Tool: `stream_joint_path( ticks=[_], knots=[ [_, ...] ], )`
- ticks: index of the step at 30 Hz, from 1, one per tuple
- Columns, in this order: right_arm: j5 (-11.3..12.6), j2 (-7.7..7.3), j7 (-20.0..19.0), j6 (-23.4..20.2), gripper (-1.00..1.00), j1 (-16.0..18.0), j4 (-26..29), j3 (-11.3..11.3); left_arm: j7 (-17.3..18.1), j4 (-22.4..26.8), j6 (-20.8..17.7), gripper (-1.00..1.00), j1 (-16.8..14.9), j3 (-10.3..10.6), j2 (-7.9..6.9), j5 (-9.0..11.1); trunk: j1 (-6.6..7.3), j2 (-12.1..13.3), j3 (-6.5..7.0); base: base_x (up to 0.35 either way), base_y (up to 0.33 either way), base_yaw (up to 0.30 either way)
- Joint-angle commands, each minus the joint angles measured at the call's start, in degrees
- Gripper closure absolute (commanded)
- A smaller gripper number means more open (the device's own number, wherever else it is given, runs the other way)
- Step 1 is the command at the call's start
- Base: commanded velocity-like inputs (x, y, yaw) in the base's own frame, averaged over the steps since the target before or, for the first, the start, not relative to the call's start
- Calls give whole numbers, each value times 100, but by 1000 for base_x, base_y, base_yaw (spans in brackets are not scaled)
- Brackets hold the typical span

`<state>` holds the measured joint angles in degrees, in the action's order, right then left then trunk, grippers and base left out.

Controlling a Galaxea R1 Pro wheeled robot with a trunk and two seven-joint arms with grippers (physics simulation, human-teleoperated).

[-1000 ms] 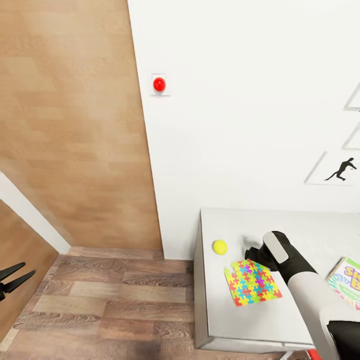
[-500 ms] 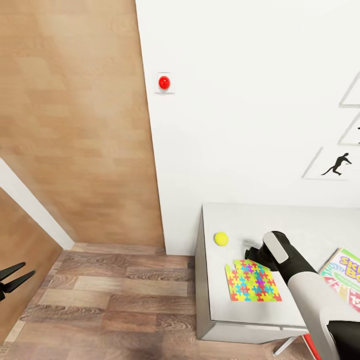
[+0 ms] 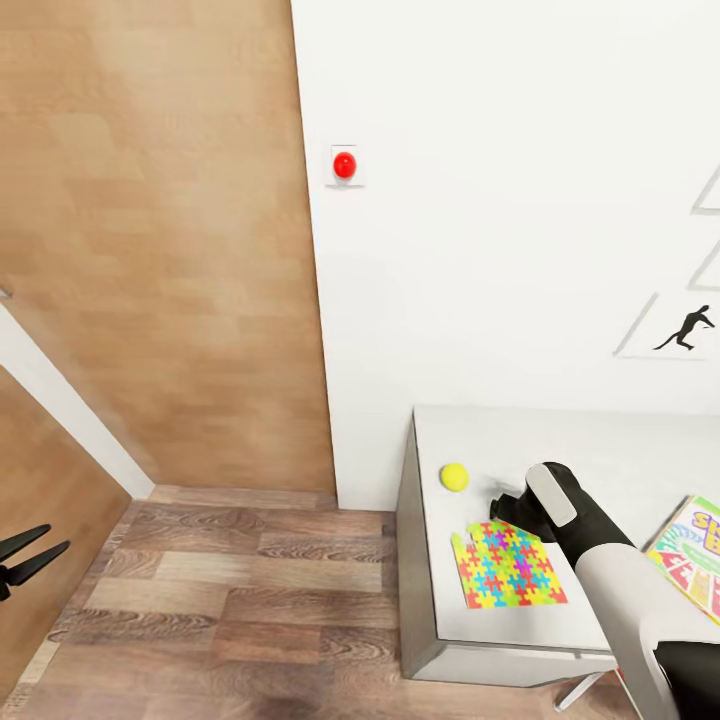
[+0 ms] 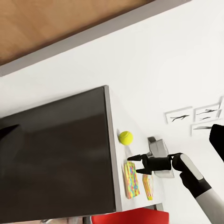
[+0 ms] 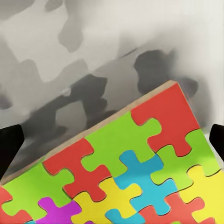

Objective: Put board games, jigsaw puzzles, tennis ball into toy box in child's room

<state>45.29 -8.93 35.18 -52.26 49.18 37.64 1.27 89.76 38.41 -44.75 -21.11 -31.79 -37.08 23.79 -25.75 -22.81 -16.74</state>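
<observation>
Right wrist view close on a thin mosaic jigsaw puzzle slab [image 5: 135,172] lying on the pale grey desk [image 3: 500,440], right claw [image 4: 132,165] wide apart just above its edge, small yellow-green tennis ball [image 3: 454,477] near, left claw [image 3: 35,556] open, at about desk height.

tennis ball [image 3: 454,477]: yellow-green, resting on table [image 3: 500,625] near its wall-side corner | jigsaw puzzle [image 3: 508,564]: flat mosaic slab, just beside ball | Skip-Bo board game [image 3: 697,553]: flat, at picture's right edge

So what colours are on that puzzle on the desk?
The jigsaw puzzle is a mosaic of red, green, yellow, blue and purple pieces, clearest in the right wrist view.
</observation>
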Motion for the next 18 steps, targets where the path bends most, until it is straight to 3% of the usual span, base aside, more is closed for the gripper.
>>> stream_joint_path(
  ticks=[1,18],
  knots=[
    [59,-3,55,-12,-100,4,7,13,24,-2,-61,-100,-3,-2,-1,-6,-3,-11,-11,0,27,0],
    [59,-3,57,-13,-100,0,7,13,24,-1,-65,-100,0,5,-1,-6,-3,-11,-11,0,72,0]
  ],
)
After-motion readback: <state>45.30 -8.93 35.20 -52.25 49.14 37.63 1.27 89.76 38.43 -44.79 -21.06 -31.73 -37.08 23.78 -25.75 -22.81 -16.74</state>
